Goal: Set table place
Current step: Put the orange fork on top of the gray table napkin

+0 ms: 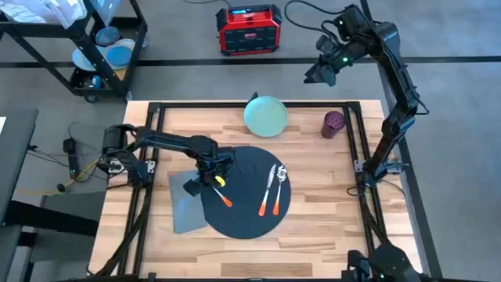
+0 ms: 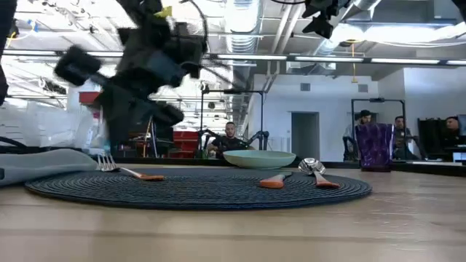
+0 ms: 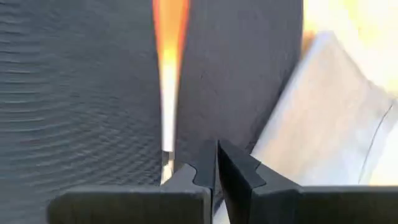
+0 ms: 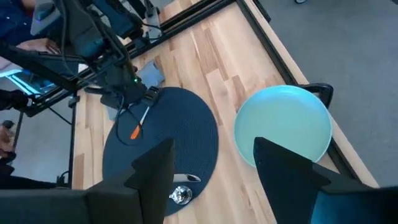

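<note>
Fork [image 1: 224, 199] is lying on the placemat's [image 1: 246, 215] left, where we are seeing the left gripper [image 1: 210, 177] hovering, fingers together; right gripper [image 1: 317, 74] is waiting, fingers apart.

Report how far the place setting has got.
Done: fork, knife and spoon lie on the placemat. In hand: left gripper, shut and empty, hovers over the fork. Left: plate, cup and napkin sit off the mat; right gripper waits high, open.
</note>
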Available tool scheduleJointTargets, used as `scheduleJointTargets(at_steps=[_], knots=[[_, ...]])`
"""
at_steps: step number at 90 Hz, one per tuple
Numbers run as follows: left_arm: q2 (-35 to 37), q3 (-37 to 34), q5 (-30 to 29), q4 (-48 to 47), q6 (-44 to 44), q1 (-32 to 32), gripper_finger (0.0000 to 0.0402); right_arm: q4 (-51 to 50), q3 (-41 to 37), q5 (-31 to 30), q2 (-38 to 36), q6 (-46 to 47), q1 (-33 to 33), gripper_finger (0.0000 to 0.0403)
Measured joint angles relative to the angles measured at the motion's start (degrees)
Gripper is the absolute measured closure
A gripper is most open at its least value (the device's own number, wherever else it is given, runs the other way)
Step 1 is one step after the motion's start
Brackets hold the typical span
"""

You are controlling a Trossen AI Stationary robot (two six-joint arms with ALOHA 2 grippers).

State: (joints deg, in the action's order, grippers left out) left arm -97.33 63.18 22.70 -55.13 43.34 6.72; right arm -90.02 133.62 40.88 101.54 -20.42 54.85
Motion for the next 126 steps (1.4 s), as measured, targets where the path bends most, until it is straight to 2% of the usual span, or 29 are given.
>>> scheduleJointTargets(at_steps=[17, 26, 36, 44, 50, 54, 61, 67, 82, 93, 106, 117, 126], knots=[[1.01, 11.55, 0.53, -2.57, -3.08, -0.15, 0.0401, 0.01, 0.0, -0.4, 0.0, -1.1, 0.0, 0.0199], [1.17, 16.48, -2.21, -2.76, -4.73, -0.31, 0.0401, 0.6, 0.0, -1.76, 0.0, -1.11, 0.0, 0.0199], [1.15, 19.18, -8.34, -3.94, -0.84, -1.28, 0.0401, 0.19, 0.0, -6.34, 0.0, -1.14, -0.02, 0.02], [1.08, 20.02, -9.55, -3.4, 5.07, -2.39, 0.0401, 0.07, 0.0, -10.83, 0.0, -1.2, -0.02, 0.02], [1.08, 20.05, -9.53, 1.24, 6.45, -2.99, 0.0401, 0.28, 0.0, -13.92, 0.0, -1.27, -0.02, 0.02], [1.08, 20.08, -9.66, 6.46, 3.59, -3.33, 0.0401, 0.46, 0.0, -15.11, 0.0, -1.26, 0.0, 0.02], [1.08, 20.13, -9.43, 13.9, -8.98, -4.03, 0.0401, 1.11, 0.0, -15.69, 0.0, -0.72, 0.0, 0.02], [0.97, 20.13, -6.22, 16.0, -9.23, -4.26, 0.0401, 1.49, 0.0, -15.65, 0.0, 0.27, -0.02, 0.02], [0.61, 18.85, 0.41, 13.18, -6.25, -2.63, 0.0401, 1.79, 0.0, -13.25, 0.0, -0.36, -0.11, 0.02], [0.54, 17.03, 10.78, 5.3, -6.34, 2.12, 0.0397, -0.01, 0.01, -9.87, 0.0, -1.97, -0.18, 0.02], [0.58, 15.72, 22.18, 3.09, -6.64, 5.35, 0.037, 0.04, 0.01, -9.54, 0.0, -2.25, -0.5, 0.0195], [0.58, 15.67, 23.73, 2.7, -4.84, 7.39, 0.0339, 0.81, 0.01, -9.6, 0.01, -3.39, -0.52, 0.0187], [0.58, 15.67, 23.21, 5.58, -8.31, 7.53, 0.0321, 0.91, 0.0, -9.77, 0.07, -3.2, -0.52, 0.0186]])
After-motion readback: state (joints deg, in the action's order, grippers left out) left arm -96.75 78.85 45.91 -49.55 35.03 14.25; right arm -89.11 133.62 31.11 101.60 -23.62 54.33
